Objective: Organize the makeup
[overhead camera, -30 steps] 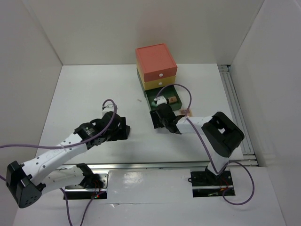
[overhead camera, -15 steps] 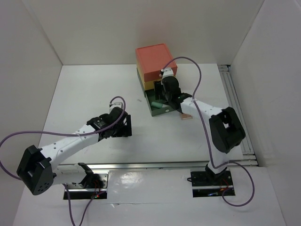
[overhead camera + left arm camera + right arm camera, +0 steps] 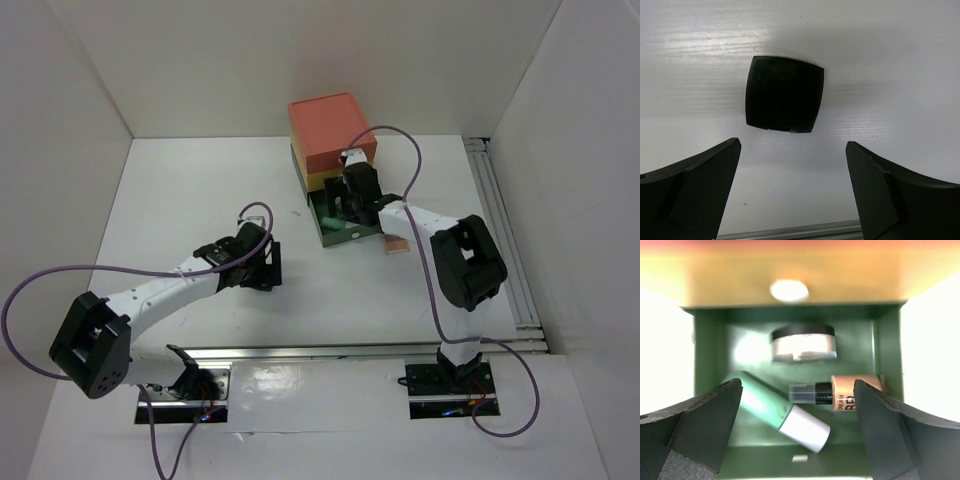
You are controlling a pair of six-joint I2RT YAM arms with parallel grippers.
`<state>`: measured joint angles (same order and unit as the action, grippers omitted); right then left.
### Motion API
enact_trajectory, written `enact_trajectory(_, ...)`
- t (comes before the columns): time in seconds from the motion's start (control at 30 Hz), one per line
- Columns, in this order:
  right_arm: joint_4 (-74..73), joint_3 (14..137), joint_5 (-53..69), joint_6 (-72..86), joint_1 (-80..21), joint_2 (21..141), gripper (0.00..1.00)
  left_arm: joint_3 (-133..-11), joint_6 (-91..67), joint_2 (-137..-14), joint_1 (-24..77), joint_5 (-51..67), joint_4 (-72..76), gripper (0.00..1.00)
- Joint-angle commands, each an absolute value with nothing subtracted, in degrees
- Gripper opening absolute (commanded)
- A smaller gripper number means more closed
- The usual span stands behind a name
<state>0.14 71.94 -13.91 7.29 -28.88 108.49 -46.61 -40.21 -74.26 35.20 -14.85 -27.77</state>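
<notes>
A black square compact (image 3: 785, 94) lies flat on the white table, just ahead of my left gripper (image 3: 792, 150), which is open and empty above the table (image 3: 262, 262). My right gripper (image 3: 797, 385) is open and empty, hovering over the open green drawer (image 3: 710, 355) of the stacked box (image 3: 330, 125). In the drawer lie a mint tube with a white cap (image 3: 765, 402), a round pot with a black rim (image 3: 802, 342) and a peach cream tube (image 3: 852, 392). A small pink palette (image 3: 397, 245) lies on the table right of the drawer.
The coral and yellow drawers (image 3: 318, 180) above the green one are shut. A white wall stands close behind the box. A metal rail (image 3: 505, 235) runs along the table's right side, and another along the near edge (image 3: 330, 350).
My right gripper has moved from the table in front of the drawer to above the open green drawer. My left gripper has shifted a little to the right and stays open.
</notes>
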Motion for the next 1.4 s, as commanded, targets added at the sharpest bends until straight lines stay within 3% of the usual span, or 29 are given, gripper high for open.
enact_trajectory(0.0, 1.0, 73.2, -11.3, 5.5, -28.8, 99.2, 1.0, -46.1, -37.3, -76.5, 33.7, -13.3, -22.2, 1.0)
enact_trajectory(0.33, -3.0, 61.9, -8.7, 6.8, -27.7, 76.4, 1.0, -47.6, -34.0, -86.6, 29.8, -14.0, -19.1, 1.0)
enact_trajectory(0.53, -6.5, 57.0, -9.9, 8.1, -26.0, 68.6, 1.0, -48.2, -32.2, -90.8, 29.3, -12.5, -16.6, 0.98)
enact_trajectory(0.6, -6.5, 55.5, -10.5, 8.8, -25.4, 67.4, 1.0, -48.2, -32.2, -91.4, 29.3, -11.8, -15.9, 0.8)
enact_trajectory(0.67, -6.5, 54.9, -10.5, 8.8, -24.9, 66.5, 1.0, -49.3, -31.3, -91.9, 30.4, -11.2, -15.4, 0.71)
enact_trajectory(0.7, -6.5, 54.9, -10.5, 8.8, -24.3, 65.9, 1.0, -49.3, -30.6, -91.9, 30.4, -11.2, -15.4, 0.59)
enact_trajectory(0.77, -6.5, 54.3, -11.2, 10.0, -24.3, 65.4, 1.0, -51.3, -30.6, -91.4, 31.6, -11.7, -16.7, 0.48)
enact_trajectory(1.07, -11.8, 50.3, -21.7, 16.4, -19.0, 61.1, 1.0, -65.4, -23.6, -88.0, 34.5, -9.1, -15.7, 0.48)
enact_trajectory(1.37, -18.4, 47.7, -28.2, 22.0, -11.3, 57.4, 1.0, -86.5, -19.5, -104.5, 37.6, -7.1, -16.3, 0.48)
